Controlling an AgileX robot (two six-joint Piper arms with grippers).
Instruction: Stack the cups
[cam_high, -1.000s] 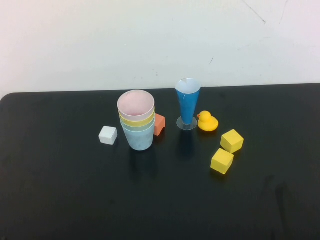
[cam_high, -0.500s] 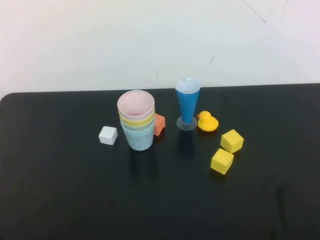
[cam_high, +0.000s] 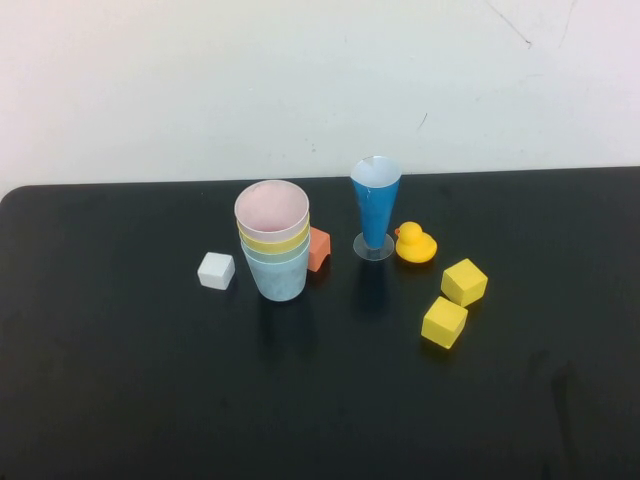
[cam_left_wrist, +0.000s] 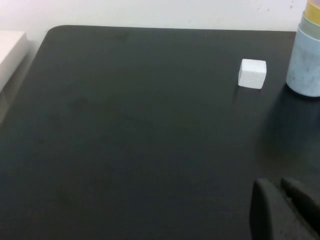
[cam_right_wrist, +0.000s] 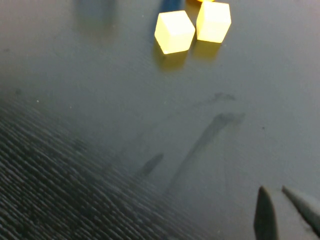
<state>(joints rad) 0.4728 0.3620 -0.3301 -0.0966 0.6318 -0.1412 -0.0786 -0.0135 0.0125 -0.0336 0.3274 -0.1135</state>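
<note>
The four cups stand nested in one upright stack left of the table's middle: light blue (cam_high: 279, 279) at the bottom, mint green (cam_high: 277, 254) and yellow (cam_high: 274, 240) showing as rims, pale pink (cam_high: 271, 207) on top. The stack's side (cam_left_wrist: 305, 65) also shows in the left wrist view. Neither arm shows in the high view. My left gripper (cam_left_wrist: 279, 186) is shut and empty, over bare table, well short of the stack. My right gripper (cam_right_wrist: 274, 192) is shut and empty over bare table, short of the yellow cubes.
A white cube (cam_high: 216, 270) lies left of the stack and an orange block (cam_high: 319, 248) right behind it. A tall blue cone glass (cam_high: 375, 208), a yellow duck (cam_high: 415, 244) and two yellow cubes (cam_high: 464, 281) (cam_high: 444, 321) stand to the right.
</note>
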